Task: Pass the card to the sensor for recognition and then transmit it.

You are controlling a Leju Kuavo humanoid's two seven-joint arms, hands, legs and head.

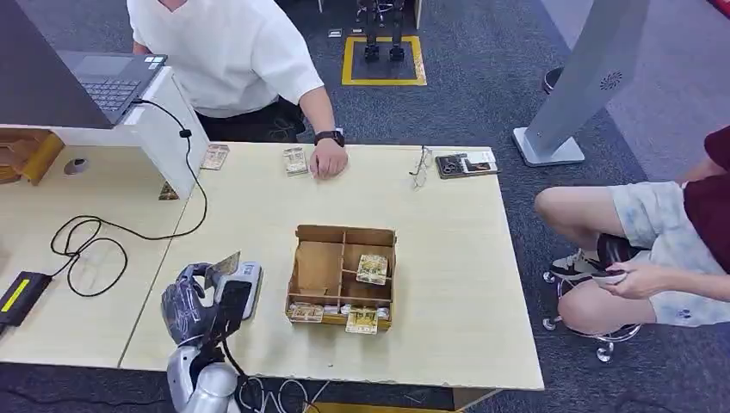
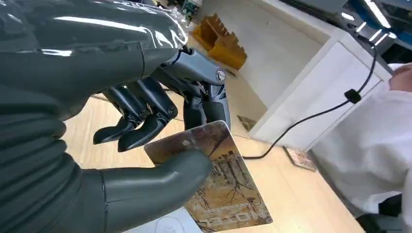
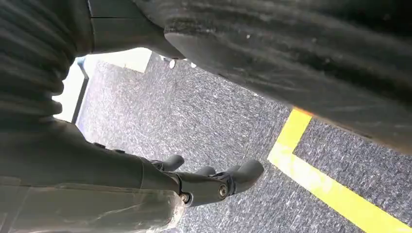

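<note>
pinched between thumb and fingers of the left hand [image 2: 145,126], the card [image 2: 218,184] is held just above the sensor [image 1: 244,288]; recognition seems underway, and handing it onward is judged next. right hand [image 3: 209,182] hangs empty, fingers apart.

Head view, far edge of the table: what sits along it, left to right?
Card near the white stand → card by the person's hand → person's hand → glasses → dark tray.
</note>
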